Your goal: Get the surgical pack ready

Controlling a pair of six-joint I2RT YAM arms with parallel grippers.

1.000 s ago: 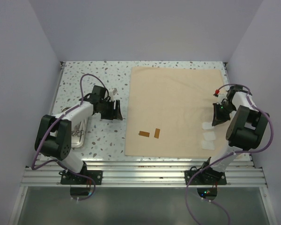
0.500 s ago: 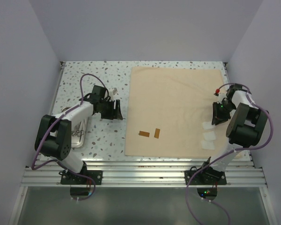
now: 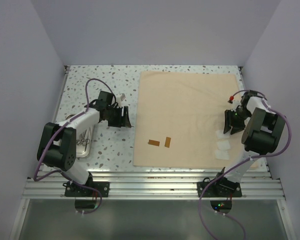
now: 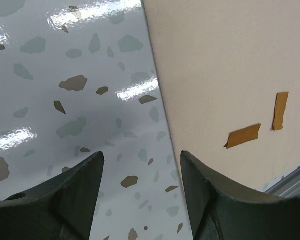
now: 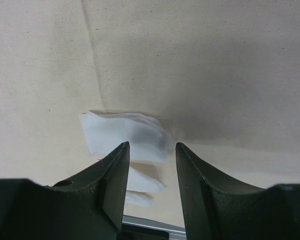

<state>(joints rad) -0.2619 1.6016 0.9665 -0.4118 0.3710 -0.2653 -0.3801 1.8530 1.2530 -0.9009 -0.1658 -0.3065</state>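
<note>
The tan cloth (image 3: 190, 117) lies flat on the speckled table, with two brown strips (image 3: 160, 142) near its front edge, also in the left wrist view (image 4: 244, 135). White gauze pads (image 3: 223, 145) lie at the cloth's right front, also in the right wrist view (image 5: 125, 135). My right gripper (image 3: 231, 127) is open and empty, its jaws just above the nearest pad (image 5: 152, 147). My left gripper (image 3: 123, 120) is open and empty over bare table beside the cloth's left edge (image 4: 142, 160). The steel tray (image 3: 81, 150) with thin metal instruments (image 3: 84, 139) sits at left.
The arm bases stand on a ribbed aluminium rail (image 3: 150, 182) along the table's front edge. Plain walls close in the left, back and right. A purple cable (image 3: 92, 85) loops above the left arm.
My right gripper has shifted slightly left and lower, towards the gauze pads. The left arm has barely moved.
</note>
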